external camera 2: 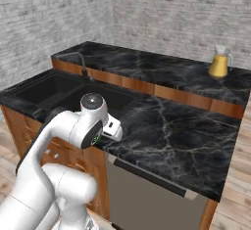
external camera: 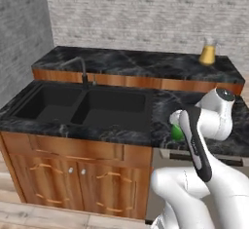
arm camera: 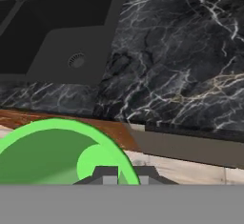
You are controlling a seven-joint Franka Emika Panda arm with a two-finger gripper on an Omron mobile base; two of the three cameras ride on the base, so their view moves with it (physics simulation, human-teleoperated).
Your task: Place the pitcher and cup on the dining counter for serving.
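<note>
hand view: claw (arm camera: 125, 174) grips the green cup (arm camera: 52, 154) over the floor in front of the worktop (arm camera: 190, 66); no writing readable.

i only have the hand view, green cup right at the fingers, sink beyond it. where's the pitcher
Observer: The pitcher stands upright on the dining counter, near its right end.
Operator: ok and where's the cup in the room
Observer: In the left base view the cup is a green sliver tucked against the arm, in front of the lower worktop, right of the sink. It is lifted.
Operator: how does the dining counter sit from there
Observer: It runs behind the worktop and stands higher, with a wooden panel as the step between them.
</note>
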